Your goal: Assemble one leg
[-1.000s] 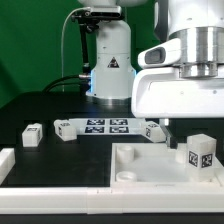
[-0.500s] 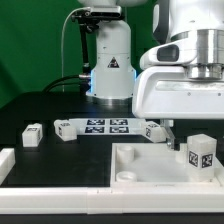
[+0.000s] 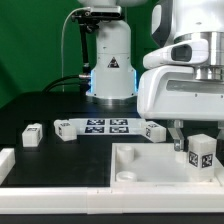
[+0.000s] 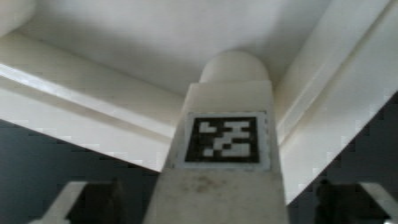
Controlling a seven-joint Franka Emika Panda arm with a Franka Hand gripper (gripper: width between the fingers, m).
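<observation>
The leg (image 3: pixel 201 152) is set upright in the tray (image 3: pixel 140 170), directly below the gripper (image 3: pixel 196 143), between its fingers. Beyond lies the marker board (image 3: pixel 105 126), flanked by two small blocks (image 3: pixel 33 134).

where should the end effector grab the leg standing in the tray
Grip the leg by two opposite side faces, coming straight down from above. It stands upright in the tray, tag facing out, and in the wrist view the end effector already straddles it, fingers apart.

Leg (image 4: pixel 226 140) top cropped (wrist view).
</observation>
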